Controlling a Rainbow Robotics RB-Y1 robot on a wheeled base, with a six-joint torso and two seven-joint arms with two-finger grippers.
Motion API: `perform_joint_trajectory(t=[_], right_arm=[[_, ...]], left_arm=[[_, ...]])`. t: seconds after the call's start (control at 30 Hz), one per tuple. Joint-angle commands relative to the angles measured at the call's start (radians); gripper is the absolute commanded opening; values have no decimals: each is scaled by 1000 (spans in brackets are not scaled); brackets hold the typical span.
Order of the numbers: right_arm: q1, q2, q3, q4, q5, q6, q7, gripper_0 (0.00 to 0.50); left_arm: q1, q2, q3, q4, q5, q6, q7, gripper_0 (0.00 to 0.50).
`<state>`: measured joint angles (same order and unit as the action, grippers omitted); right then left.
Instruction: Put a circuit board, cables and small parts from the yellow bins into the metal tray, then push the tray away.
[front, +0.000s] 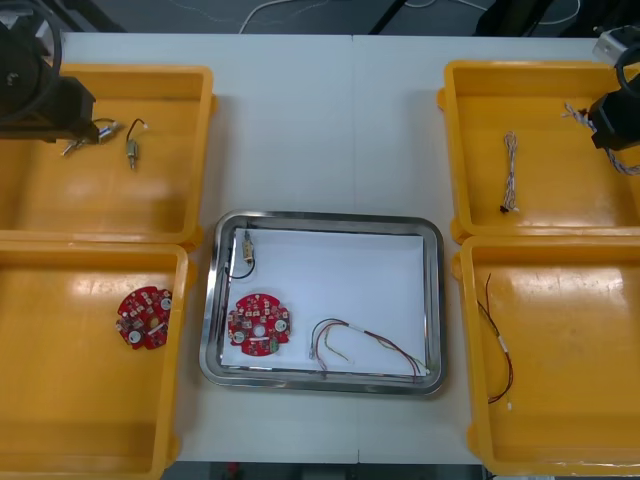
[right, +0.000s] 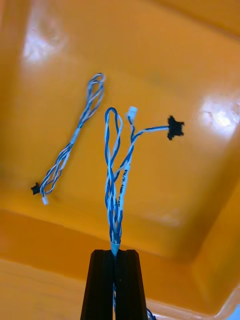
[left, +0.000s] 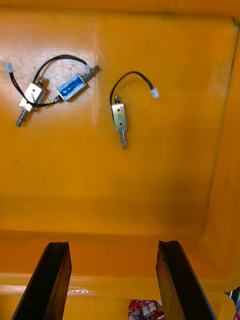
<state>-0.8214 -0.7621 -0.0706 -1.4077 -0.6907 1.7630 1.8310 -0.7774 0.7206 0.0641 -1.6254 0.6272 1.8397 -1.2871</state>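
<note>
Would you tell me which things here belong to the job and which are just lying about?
Job: tray, board in it, blue-white cable in right gripper, bins, left gripper over small parts.
Lying about: white cord beyond table.

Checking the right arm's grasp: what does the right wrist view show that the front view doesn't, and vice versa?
Right wrist view: the right gripper shut on a blue and white cable. Front view: the metal tray holding a circuit board, a small metal part and a red and yellow cable, and the left gripper over the far left bin. Both: another blue and white cable lying in the far right bin.
</note>
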Motion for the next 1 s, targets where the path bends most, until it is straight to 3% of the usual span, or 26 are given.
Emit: perform_joint_trajectory(t=[0.03,0.47,0.73,0.93,1.0], right_arm=[[50,20,-35,-149,-26,49,85,0],[102,124,-6,-424,-202,157,212,0],[110,152,133,-583,-193,157,212,0],[110,178,250,-665,-156,157,217,0],[110,184,308,-680,-131,139,217,0]], left_arm=[[4,48,46,-30,-41,-13,-110,500],[13,46,63,-30,-83,-43,-133,500],[70,46,63,-28,-78,-166,-149,500],[95,48,51,-28,-70,-211,-159,500],[121,56,20,-28,-69,-272,-159,500]])
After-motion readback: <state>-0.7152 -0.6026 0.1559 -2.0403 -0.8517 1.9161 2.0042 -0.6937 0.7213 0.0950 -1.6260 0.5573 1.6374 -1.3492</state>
